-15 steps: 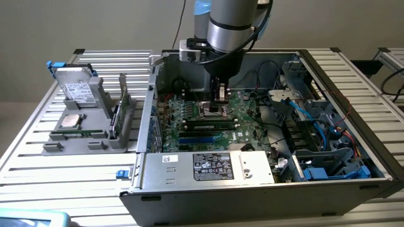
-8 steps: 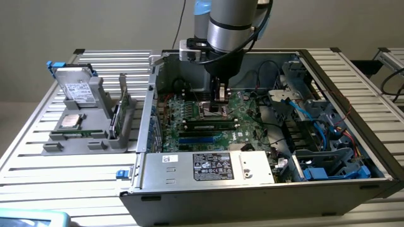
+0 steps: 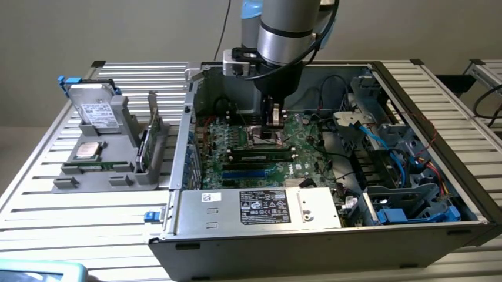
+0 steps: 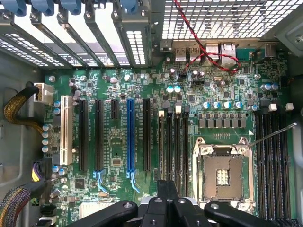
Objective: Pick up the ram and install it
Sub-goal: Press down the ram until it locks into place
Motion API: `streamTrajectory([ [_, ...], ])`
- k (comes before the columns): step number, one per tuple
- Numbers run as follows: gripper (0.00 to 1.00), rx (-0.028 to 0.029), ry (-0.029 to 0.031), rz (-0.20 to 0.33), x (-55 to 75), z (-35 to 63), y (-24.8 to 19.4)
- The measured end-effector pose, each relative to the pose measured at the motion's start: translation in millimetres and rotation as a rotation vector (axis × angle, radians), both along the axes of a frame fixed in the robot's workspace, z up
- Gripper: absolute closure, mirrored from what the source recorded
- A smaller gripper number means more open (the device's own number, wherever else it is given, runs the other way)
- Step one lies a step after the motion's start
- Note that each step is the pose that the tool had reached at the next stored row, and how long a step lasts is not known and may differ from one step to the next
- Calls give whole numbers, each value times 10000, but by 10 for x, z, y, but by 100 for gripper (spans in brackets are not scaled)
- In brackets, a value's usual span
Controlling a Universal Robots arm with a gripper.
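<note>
Open case top, motherboard (image 3: pixel 259 147) reachable, cables (image 3: pixel 345 158) and drive cage (image 3: pixel 408 200) crowding what seems the exterior view's right

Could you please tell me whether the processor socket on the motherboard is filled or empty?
Empty: the processor socket shows bare contacts inside its metal frame, with no chip seated, on the motherboard.

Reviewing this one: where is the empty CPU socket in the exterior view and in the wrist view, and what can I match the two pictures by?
Exterior view: the empty CPU socket sits mid-motherboard inside the open case, just below the gripper.
Wrist view: the socket, with its silver frame, lies between two banks of black slots, next to the gripper.
Shared landmark: the gripper, right beside the socket in both.
</note>
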State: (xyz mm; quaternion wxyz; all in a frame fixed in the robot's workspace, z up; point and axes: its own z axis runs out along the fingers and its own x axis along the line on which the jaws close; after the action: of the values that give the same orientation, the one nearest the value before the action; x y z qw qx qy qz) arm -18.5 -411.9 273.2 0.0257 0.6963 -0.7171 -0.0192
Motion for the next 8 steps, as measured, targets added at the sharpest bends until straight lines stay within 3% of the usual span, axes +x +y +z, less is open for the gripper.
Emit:
streamTrajectory([
  [8,89,-34,21,-994,0,0,0],
])
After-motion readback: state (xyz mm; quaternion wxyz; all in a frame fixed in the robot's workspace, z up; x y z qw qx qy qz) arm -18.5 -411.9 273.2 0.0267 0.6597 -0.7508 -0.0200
